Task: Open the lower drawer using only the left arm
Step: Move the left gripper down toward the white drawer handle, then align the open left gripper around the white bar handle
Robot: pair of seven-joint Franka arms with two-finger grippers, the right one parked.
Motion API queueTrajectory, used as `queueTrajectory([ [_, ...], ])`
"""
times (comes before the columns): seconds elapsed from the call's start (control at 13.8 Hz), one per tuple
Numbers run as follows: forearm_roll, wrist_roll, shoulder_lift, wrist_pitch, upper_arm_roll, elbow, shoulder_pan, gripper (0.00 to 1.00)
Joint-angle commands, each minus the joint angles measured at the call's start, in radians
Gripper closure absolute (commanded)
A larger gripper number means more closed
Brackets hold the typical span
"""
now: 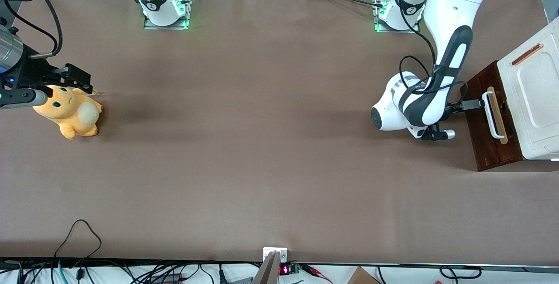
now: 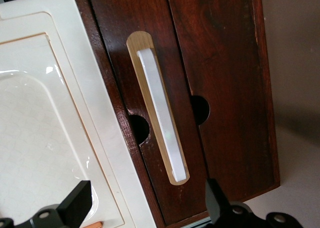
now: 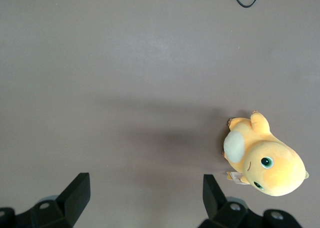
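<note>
The lower drawer [image 1: 480, 144] has a dark reddish-brown front under the white cabinet top [image 1: 537, 100], toward the working arm's end of the table. Its white loop handle [image 1: 494, 116] sits on a pale wood strip. None of the drawer's pale inside shows. The left arm [image 1: 450, 57] reaches down in front of the drawer. Its gripper [image 1: 478, 103] is open, at the handle's end farther from the front camera. In the left wrist view the gripper [image 2: 145, 205] is wide open, with one end of the handle [image 2: 160, 118] just ahead of the fingertips [image 2: 75, 205] and not touching them. The drawer front [image 2: 112, 37] takes up the middle of that view.
A second dark wood panel [image 2: 230, 87] lies beside the handle panel, with half-round notches between them. The white cabinet top [image 2: 40, 112] adjoins the drawer front. An orange plush toy [image 1: 72, 111] lies on the brown table [image 1: 262, 144] toward the parked arm's end.
</note>
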State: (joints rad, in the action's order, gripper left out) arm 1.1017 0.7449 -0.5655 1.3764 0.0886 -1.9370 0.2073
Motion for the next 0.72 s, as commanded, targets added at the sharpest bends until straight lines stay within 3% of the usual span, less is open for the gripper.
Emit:
queueTrajectory([
  [0.0, 0.030, 0.004, -0.005, 0.009, 0.000, -0.016, -0.003, 0.00],
  [0.65, 0.070, 0.005, -0.021, 0.009, -0.001, -0.011, -0.031, 0.00],
])
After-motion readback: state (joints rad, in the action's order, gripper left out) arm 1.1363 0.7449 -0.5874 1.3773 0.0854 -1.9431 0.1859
